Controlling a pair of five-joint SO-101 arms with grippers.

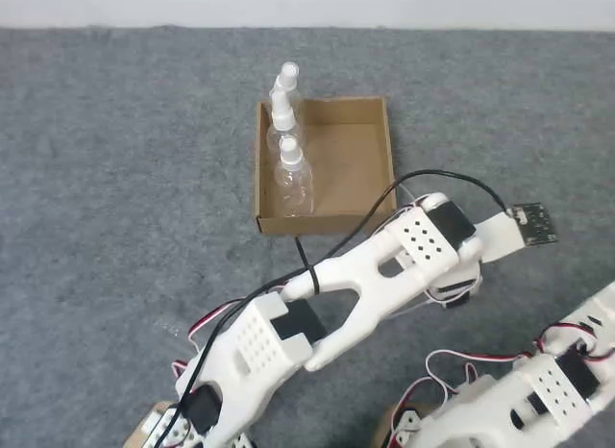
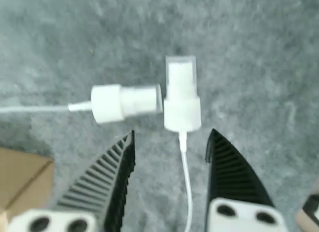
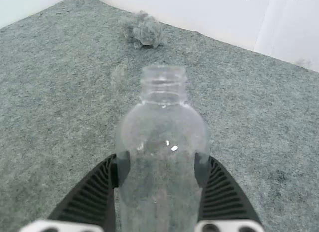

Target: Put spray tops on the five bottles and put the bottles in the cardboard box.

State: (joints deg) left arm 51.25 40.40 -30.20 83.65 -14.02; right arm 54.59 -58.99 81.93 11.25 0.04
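Grey carpet [image 2: 259, 53] around two spray tops [image 2: 182, 110], left gripper [image 2: 172, 134] spread above them; right gripper [image 3: 161, 165] seemingly clamped on bottle [image 3: 163, 122].

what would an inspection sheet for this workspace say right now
surface: grey carpet
job's things: cardboard box holds three capped bottles along one wall; two spray tops lie loose on the carpet; two uncapped bottles
clutter: fluff clump on the carpet
grippers: left gripper open, over the spray tops; right gripper shut on an uncapped bottle
cables: black cable across an arm; red and white wires near the arm bases
surroundings: white wall behind the carpet
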